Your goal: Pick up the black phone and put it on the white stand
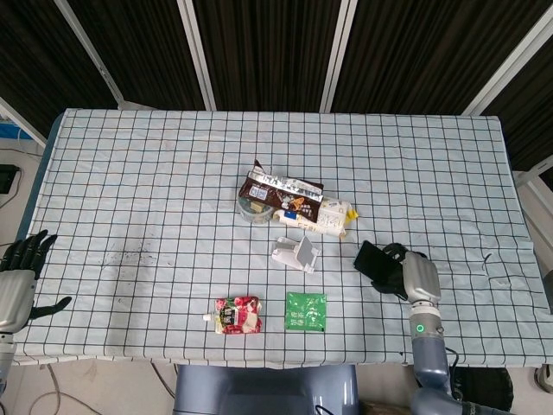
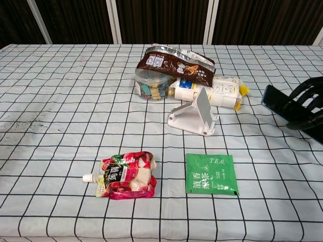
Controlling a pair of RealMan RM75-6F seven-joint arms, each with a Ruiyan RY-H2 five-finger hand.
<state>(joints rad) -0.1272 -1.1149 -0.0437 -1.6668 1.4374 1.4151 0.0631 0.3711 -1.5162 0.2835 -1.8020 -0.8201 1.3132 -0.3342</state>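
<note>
My right hand (image 1: pixel 413 275) has its fingers wrapped around the black phone (image 1: pixel 370 259), and in the chest view the phone (image 2: pixel 275 99) hangs clear of the tablecloth, tilted, with dark fingers (image 2: pixel 303 103) curled over its far end. So I judge the pickup done: the phone is off the table and in my grip (how firm that grip is I cannot tell from here).

What is left is the carry and the placing. The white stand (image 1: pixel 296 254) sits to the left of the phone, near but apart from it, its sloped back plate (image 2: pixel 203 107) raised and nothing resting on it. I expect to bring the phone across and lean it against that plate.

My left hand (image 1: pixel 19 275) is at the left table edge, holding nothing, fingers spread.

As for containers, I see 1: a clear tub (image 2: pixel 149 85) behind the stand, with small blue and pale items inside (too small to name). A brown snack bag (image 2: pixel 176 63) lies across its top, and a pale packet (image 2: pixel 214 92) lies just beside it. A red pouch (image 2: pixel 126 174) and a green tea sachet (image 2: pixel 211 174) lie flat near the front edge.
</note>
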